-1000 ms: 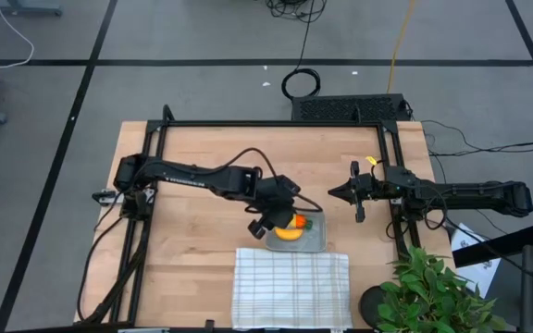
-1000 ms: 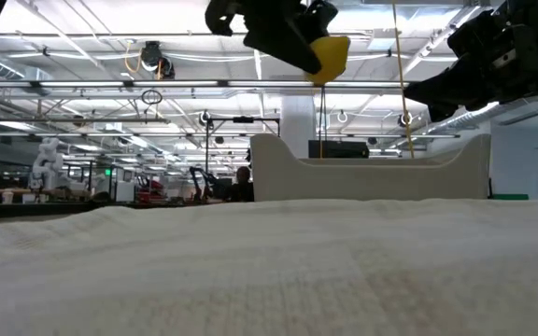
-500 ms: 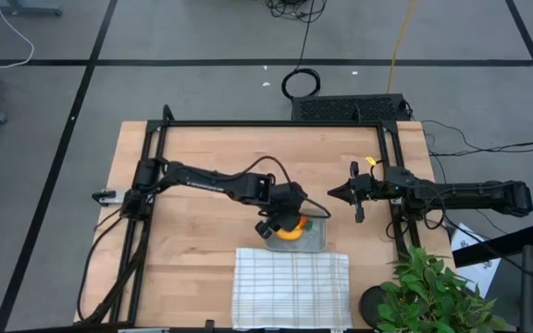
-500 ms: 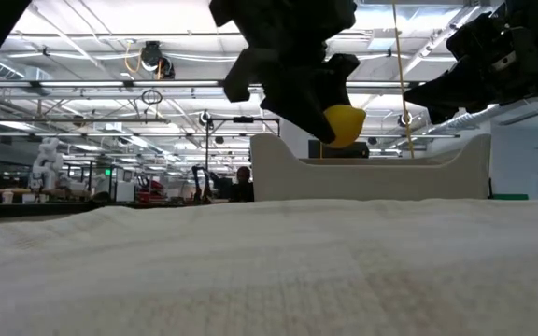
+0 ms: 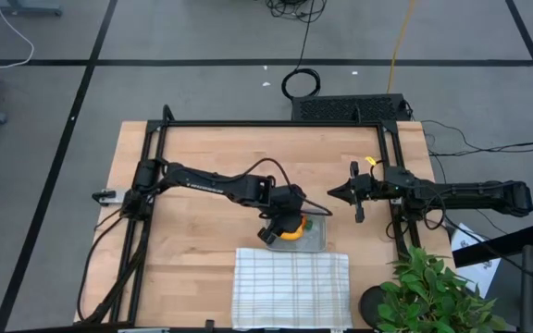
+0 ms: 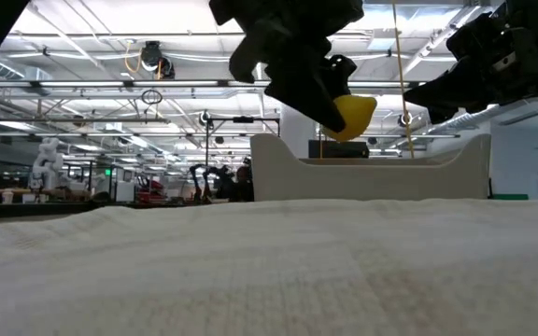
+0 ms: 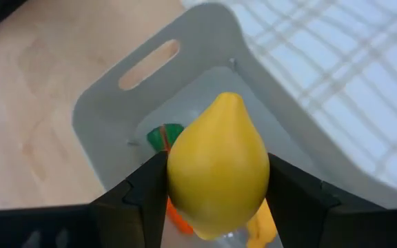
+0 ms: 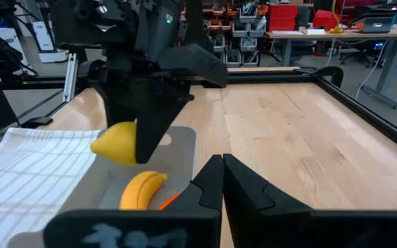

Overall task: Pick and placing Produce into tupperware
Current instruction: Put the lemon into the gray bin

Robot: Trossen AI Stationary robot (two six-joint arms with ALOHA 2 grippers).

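My left gripper [image 5: 283,225] hangs over the grey tupperware [image 5: 316,242], shut on the yellow lemon [image 7: 218,165]. In the low view the lemon [image 6: 353,114] is just above the tupperware's rim [image 6: 372,168]. Inside the tupperware lie the orange carrot with its green top [image 7: 163,136] and the yellow banana [image 8: 142,189]. My right gripper [image 8: 220,165] is shut on nothing and waits level over the table's right side [image 5: 333,194]. My left gripper pinches the lemon's two opposite sides [image 7: 178,180] between its two fingers [image 7: 291,200]. The lemon's pointed tip [image 7: 227,100] faces away from the wrist. The fingers come slanting down from the table's left. The lemon hangs clear above the tupperware's inside.
A white checked cloth [image 5: 291,287] lies right before the tupperware toward the table's near edge. A black frame [image 5: 276,123] borders the wooden table. A green plant [image 5: 433,291] stands at the near right corner. Bare wood lies left of the tupperware.
My left gripper has gone down toward the tupperware and slightly toward the table's right edge, rolling a little. It has kept hold of the lemon, which has sunk from well above the rim to just over it.
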